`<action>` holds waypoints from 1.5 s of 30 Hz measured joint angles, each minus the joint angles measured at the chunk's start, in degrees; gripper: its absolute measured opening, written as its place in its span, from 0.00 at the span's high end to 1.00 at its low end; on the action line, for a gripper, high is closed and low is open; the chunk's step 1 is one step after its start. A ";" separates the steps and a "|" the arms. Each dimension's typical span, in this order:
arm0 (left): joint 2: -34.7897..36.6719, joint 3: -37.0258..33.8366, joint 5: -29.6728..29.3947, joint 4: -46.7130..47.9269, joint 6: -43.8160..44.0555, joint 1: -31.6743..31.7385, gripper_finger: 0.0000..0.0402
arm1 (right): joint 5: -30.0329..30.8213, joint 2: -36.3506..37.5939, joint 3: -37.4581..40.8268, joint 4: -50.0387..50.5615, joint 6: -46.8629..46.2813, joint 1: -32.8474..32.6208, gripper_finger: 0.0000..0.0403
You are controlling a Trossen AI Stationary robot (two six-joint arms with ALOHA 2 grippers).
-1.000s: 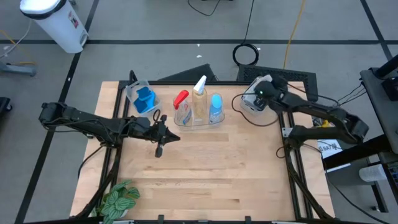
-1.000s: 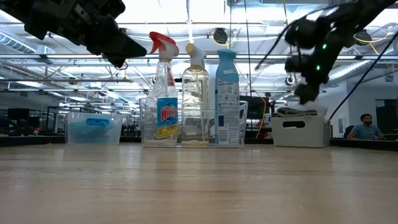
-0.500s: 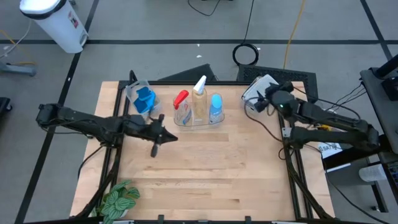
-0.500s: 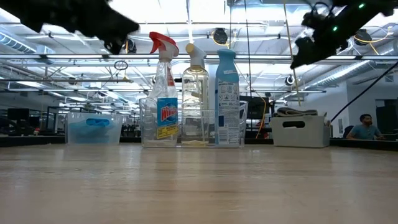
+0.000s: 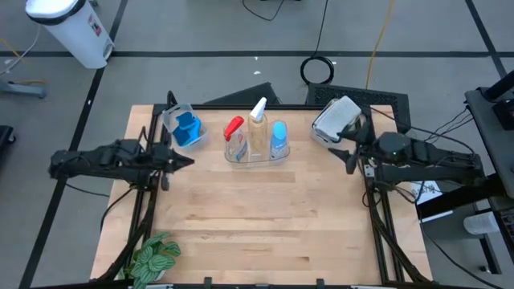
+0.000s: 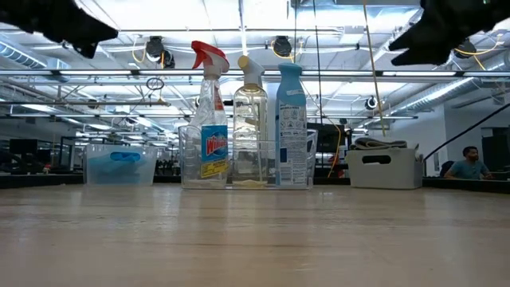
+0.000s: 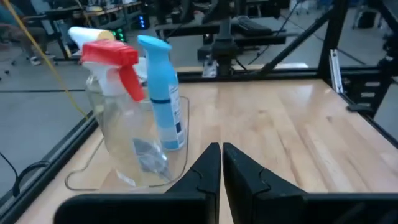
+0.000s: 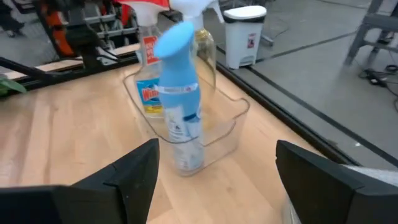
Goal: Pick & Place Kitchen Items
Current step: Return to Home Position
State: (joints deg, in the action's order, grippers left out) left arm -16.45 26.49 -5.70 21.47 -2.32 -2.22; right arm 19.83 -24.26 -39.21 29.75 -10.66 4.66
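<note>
High: clear tub (image 5: 241, 157) at rear centre of table (image 5: 265, 225) holds all 3 bottles upright, L to R: red-trigger bottle (image 5: 234, 128), white-trigger bottle (image 5: 259, 112), blue-capped bottle (image 5: 279, 135). Small tub (image 5: 173, 116) w/ blue sponge (image 5: 187, 128) sits L of clear tub. Grey towel pile (image 5: 341, 112) is R of it. L arm (image 5: 120, 160) lies out L of clear tub, R arm (image 5: 418, 152) R of it. Neither touches anything on the table.

Low: both arms up off the table, approx bottle-top height, either side of clear tub. White bin (image 6: 385, 171) R of clear tub, towels heaped above its rim. Person (image 6: 468, 163) seated in room beyond, R of bin.

L wrist: L jaws closed tip to tip, nothing between, pointing toward clear tub.

R wrist: R jaws spread wide, empty. Blue-capped bottle is nearest, inside clear tub.
</note>
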 joint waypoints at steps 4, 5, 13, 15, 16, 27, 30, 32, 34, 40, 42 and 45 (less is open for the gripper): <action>4.24 -5.08 -0.35 -3.97 0.98 0.00 0.95 | 2.50 4.04 5.79 -4.24 -0.32 -1.19 0.29; 4.96 -6.71 -0.33 -5.98 1.00 0.00 0.95 | 2.59 5.16 7.47 -5.81 0.05 -1.40 0.29; 9.65 -16.97 -0.88 -14.07 2.32 0.02 0.95 | 2.57 11.17 20.93 -24.18 4.31 -2.52 0.28; 10.32 -18.67 -0.88 -15.35 2.78 0.02 0.95 | 2.59 11.97 23.48 -26.98 4.51 -2.52 0.28; 10.59 -19.26 -0.87 -15.80 2.86 0.02 0.95 | 2.59 12.30 24.66 -28.30 4.65 -2.52 0.28; 10.58 -20.00 -0.81 -16.15 5.71 0.00 0.95 | 2.53 13.22 35.60 -41.35 7.52 -2.52 0.29; 10.58 -20.00 -0.78 -16.11 6.12 0.00 0.95 | 2.60 13.33 37.24 -45.18 9.53 -2.52 0.29; 10.58 -20.00 -0.70 -16.12 6.13 0.00 0.95 | 2.56 13.27 38.18 -47.43 11.35 -2.52 0.28; 10.58 -20.00 -0.37 -16.09 5.88 0.00 0.95 | 2.56 13.37 38.11 -47.88 12.86 -2.52 0.29; 10.58 -25.22 -0.82 -25.51 4.48 0.00 0.95 | 2.59 12.97 38.16 -47.52 13.37 -2.52 0.29; 10.41 -25.61 -0.80 -24.57 3.81 0.00 0.95 | 2.57 12.95 38.22 -47.46 13.45 -2.52 0.29; 9.74 -25.58 -0.85 -24.04 4.39 0.00 0.95 | 2.57 12.95 38.22 -47.49 13.21 -2.52 0.29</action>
State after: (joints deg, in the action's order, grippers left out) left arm -6.71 0.91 -6.55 -2.57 2.07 -2.22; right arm 22.39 -11.31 -0.99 -17.74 2.55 2.13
